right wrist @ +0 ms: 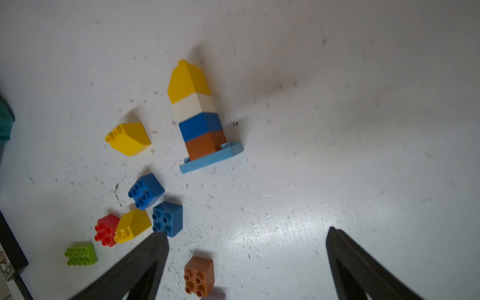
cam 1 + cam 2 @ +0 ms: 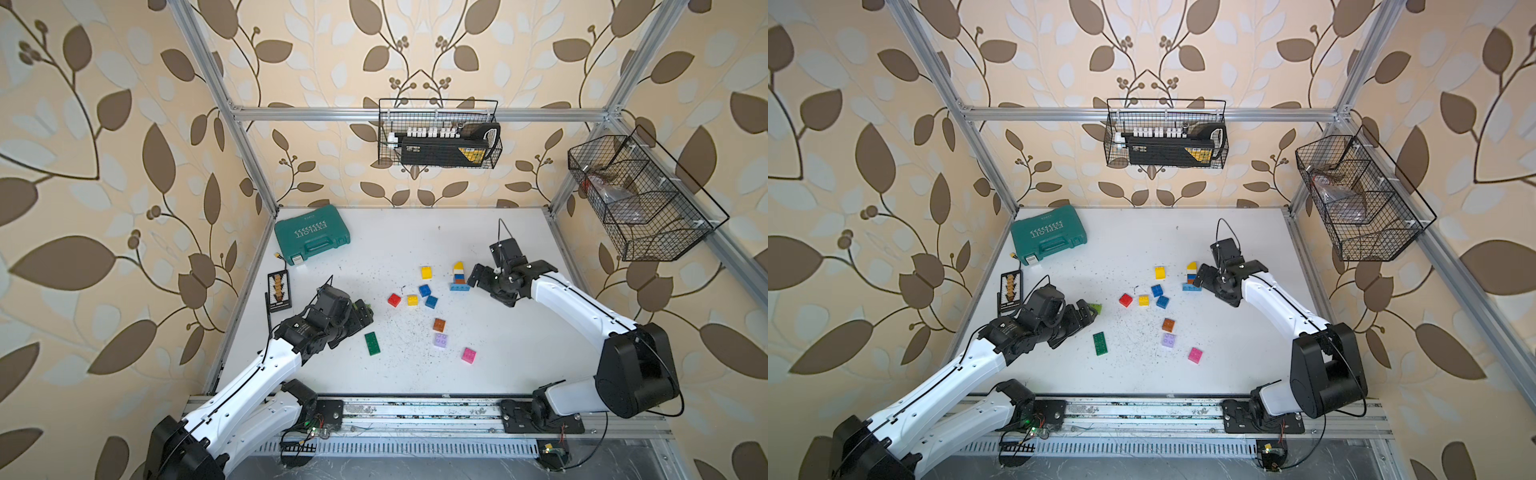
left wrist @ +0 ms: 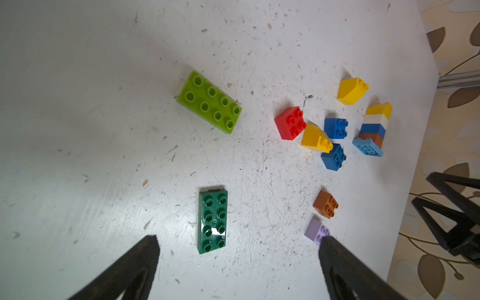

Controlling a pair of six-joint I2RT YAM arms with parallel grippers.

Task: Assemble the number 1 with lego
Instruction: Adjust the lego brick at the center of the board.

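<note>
My right fingers (image 1: 145, 262) are spread and empty, with the tower (image 1: 200, 122) close in front of them: a yellow sloped cap over white, blue and brown bricks. It lies on its side, with a wide light-blue base, which I judge gives the 1 its foot. My left fingers (image 3: 135, 265) are spread too, hovering by the dark green plate (image 3: 213, 220), perhaps the next piece. The loose bricks (image 2: 424, 291) lie on the table (image 2: 519, 365) between my arms. Both wrist views show the lime plate (image 3: 209, 102) whole. In both top views my left arm mostly covers it.
</note>
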